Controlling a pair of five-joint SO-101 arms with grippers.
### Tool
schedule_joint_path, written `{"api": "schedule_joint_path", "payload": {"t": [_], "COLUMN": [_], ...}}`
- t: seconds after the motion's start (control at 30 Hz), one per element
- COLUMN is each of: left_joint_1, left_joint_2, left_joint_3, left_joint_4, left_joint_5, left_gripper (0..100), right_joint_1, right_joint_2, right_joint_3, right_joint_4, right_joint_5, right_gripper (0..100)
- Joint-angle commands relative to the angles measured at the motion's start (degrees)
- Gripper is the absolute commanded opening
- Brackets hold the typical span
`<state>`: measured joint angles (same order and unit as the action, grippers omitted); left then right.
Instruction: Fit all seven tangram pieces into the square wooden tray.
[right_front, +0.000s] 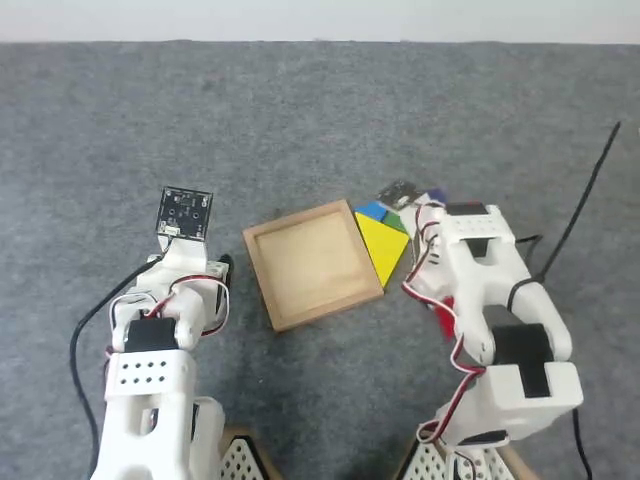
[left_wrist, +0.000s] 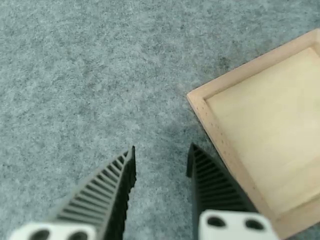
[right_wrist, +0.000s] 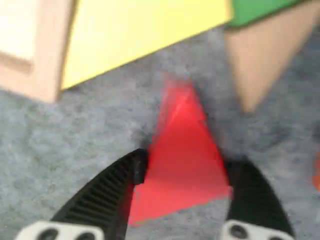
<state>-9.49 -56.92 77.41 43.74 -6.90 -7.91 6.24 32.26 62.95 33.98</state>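
Nearest the lower edge of the high view, the two white arms rise from their bases onto a grey carpet (right_front: 300, 120), one on each side of the square wooden tray (right_front: 258, 275). On the left, the left gripper (left_wrist: 160, 155) hangs over bare carpet with its ribbed dark jaws parted and nothing between them; the tray's rim (left_wrist: 227, 145) runs just beside one jaw, and its pale floor holds no piece. On the right, the right gripper (right_wrist: 187, 162) is low over the carpet with its jaws spread, one tip at each slanted side of the red triangle (right_wrist: 182, 165), which lies flat on the carpet with its point aimed away from the wrist. From overhead a strip of that red triangle (right_front: 442, 312) peeks out beneath the right arm. Just beyond its point lies the big yellow triangle (right_wrist: 145, 35), lying along the tray's outer wall; from overhead the yellow triangle (right_front: 385, 245) sits against the tray's right side. Beside it in the right wrist view are a tan, wood-coloured piece (right_wrist: 260, 60) and, farther on, a green piece (right_wrist: 260, 10). Farthest out, the green piece (right_front: 397, 222) and a blue piece (right_front: 372, 211) cluster against the yellow triangle's far end, next to the tray's far right corner
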Motion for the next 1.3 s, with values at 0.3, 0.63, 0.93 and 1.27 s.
{"api": "schedule_joint_path", "payload": {"t": [0.3, 0.63, 0.93, 1.27], "left_joint_1": [0.09, 0.09, 0.09, 0.09], "left_joint_2": [-0.09, -0.09, -0.09, -0.09], "left_joint_3": [-0.84, -0.92, -1.1, -1.1], "left_joint_4": [0.18, 0.18, 0.35, 0.44], "left_joint_5": [-0.53, -0.53, -0.53, -0.53], "left_gripper": [17, 17, 17, 17], "right_joint_1": [2.15, 3.91, 4.0, 3.56], "right_joint_2": [-0.75, -33.19, -35.65, -13.32], "right_joint_3": [-1.05, 4.48, 21.27, 17.93], "right_joint_4": [0.31, 15.78, 11.12, -2.86], "right_joint_5": [-3.43, -5.54, -8.79, -13.1], "right_gripper": [8.7, 19.5, 44.1, 44.6]}}
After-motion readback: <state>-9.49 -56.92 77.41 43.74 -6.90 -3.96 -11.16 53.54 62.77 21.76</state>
